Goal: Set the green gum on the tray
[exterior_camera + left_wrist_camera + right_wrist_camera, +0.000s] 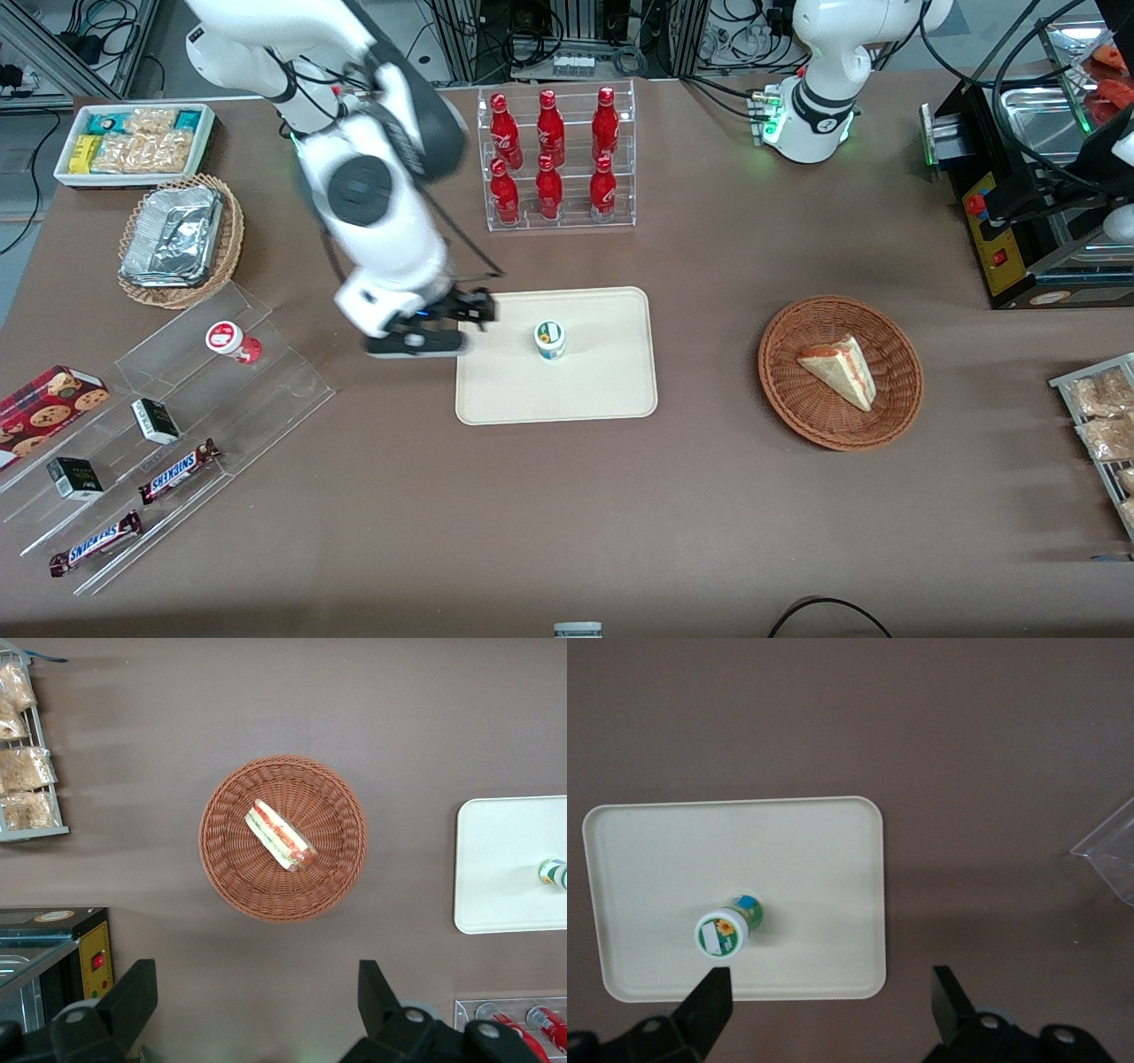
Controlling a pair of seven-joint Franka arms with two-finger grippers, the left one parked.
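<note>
Green gum (549, 340) standing upright on the tray (602, 390), near the tray's middle, white lid with green rim facing up. Not touched by anything. Also seen in the right wrist view (724, 933) on the cream tray (815, 842), and at the edge of the left wrist view (555, 873) on the same tray (496, 859).

Right arm bent down from its base toward the tabletop (567, 514), forearm leaning steeply, wrist low over the tray's edge at the working arm's end. Gripper (483, 307) just beside that edge, apart from the green gum, holding nothing. Fingers (709, 1005) spread wide in the right wrist view, with bare brown tabletop and the tray's rim between them; released, empty.

Elsewhere on the tabletop: a clear rack with red bottles (554, 159), farther from the front camera than the tray. A wicker basket with a sandwich wedge (840, 370) toward the parked arm's end. A clear stepped display (168, 416) toward the working arm's end, carrying a red-lidded bottle (232, 341), small dark boxes and two Snickers bars (177, 470). A basket with foil trays (177, 239) and a white tray of snack packets (133, 142) farther from the camera than the display.
</note>
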